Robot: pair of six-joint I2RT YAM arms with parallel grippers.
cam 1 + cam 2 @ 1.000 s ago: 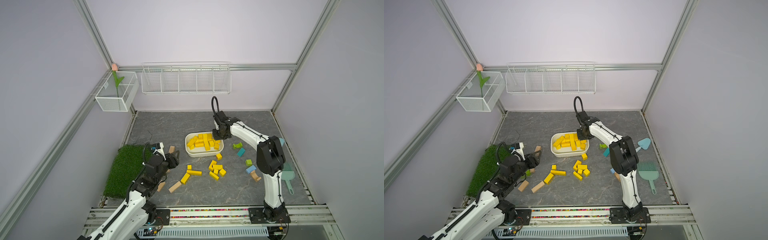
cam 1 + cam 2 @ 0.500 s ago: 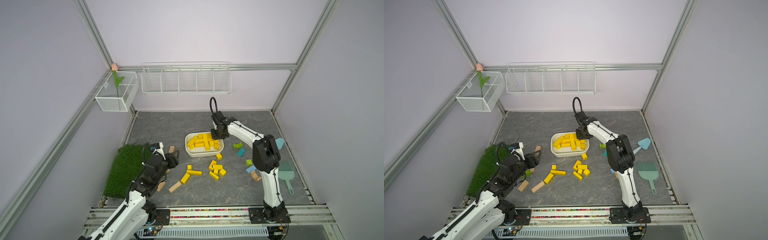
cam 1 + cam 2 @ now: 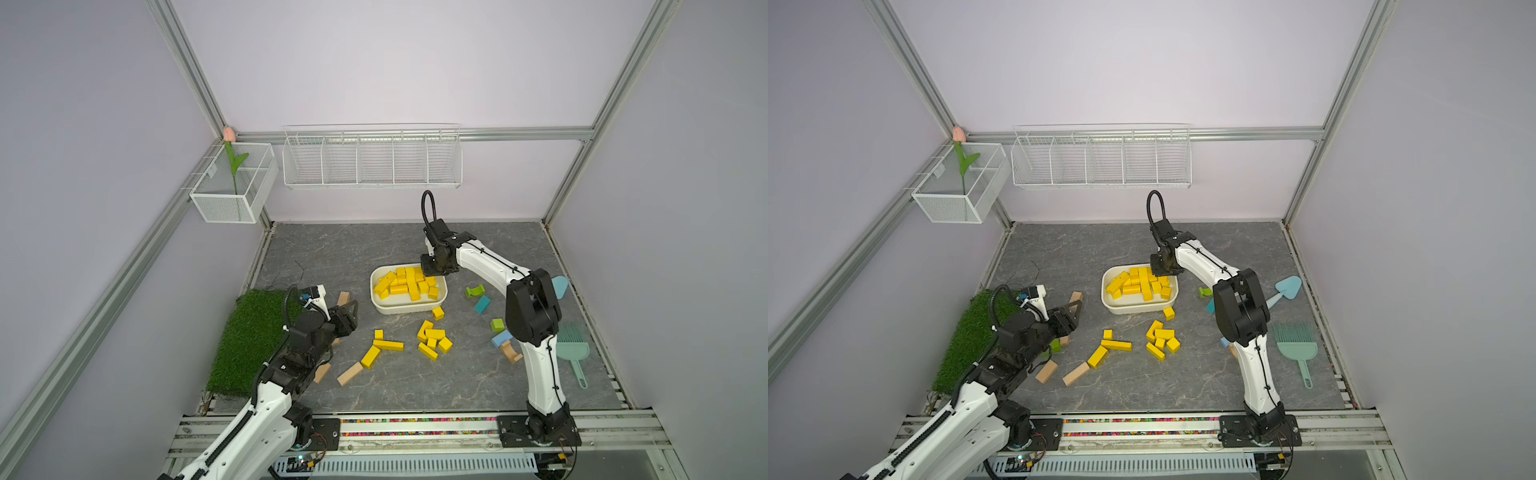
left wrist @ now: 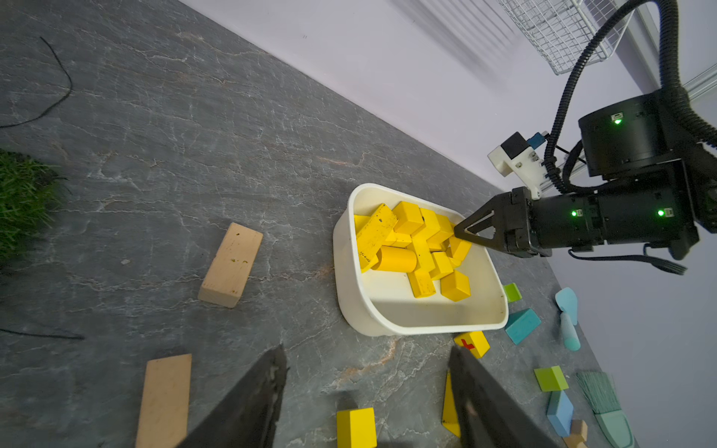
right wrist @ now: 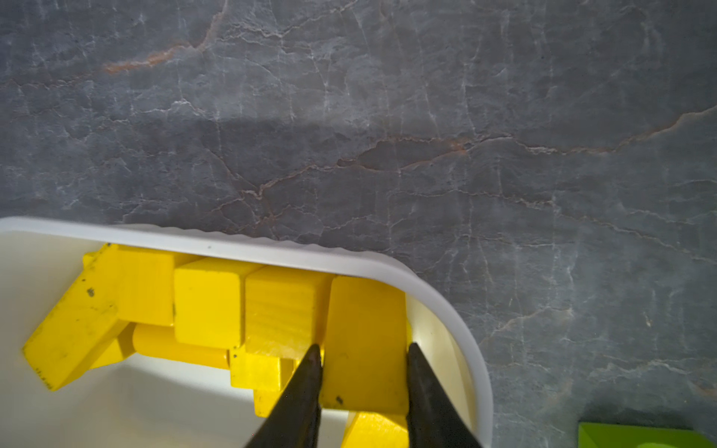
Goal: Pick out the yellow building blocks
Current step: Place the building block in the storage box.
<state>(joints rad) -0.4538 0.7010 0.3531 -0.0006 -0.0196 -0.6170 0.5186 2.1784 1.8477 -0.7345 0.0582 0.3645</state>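
Several yellow building blocks (image 3: 405, 282) lie heaped in a white tray (image 3: 376, 299) near the middle of the floor. More yellow blocks (image 3: 434, 338) are scattered on the floor in front of it. My right gripper (image 3: 430, 272) dips into the tray's far right corner. In the right wrist view its fingers (image 5: 310, 372) press both sides of a yellow block (image 5: 364, 329) that rests on the heap. My left gripper (image 3: 351, 316) hovers low at the front left, open and empty. In the left wrist view a yellow cube (image 4: 356, 426) lies on the floor below it.
Tan blocks (image 3: 350, 372) lie near the left arm, beside a green grass mat (image 3: 253, 336). Green and blue blocks (image 3: 482, 304) sit right of the tray. A teal brush (image 3: 573, 347) and scoop (image 3: 559, 286) lie by the right wall.
The right gripper has shifted slightly left over the tray's far right corner, with the block still between its fingers. The left arm has not moved.
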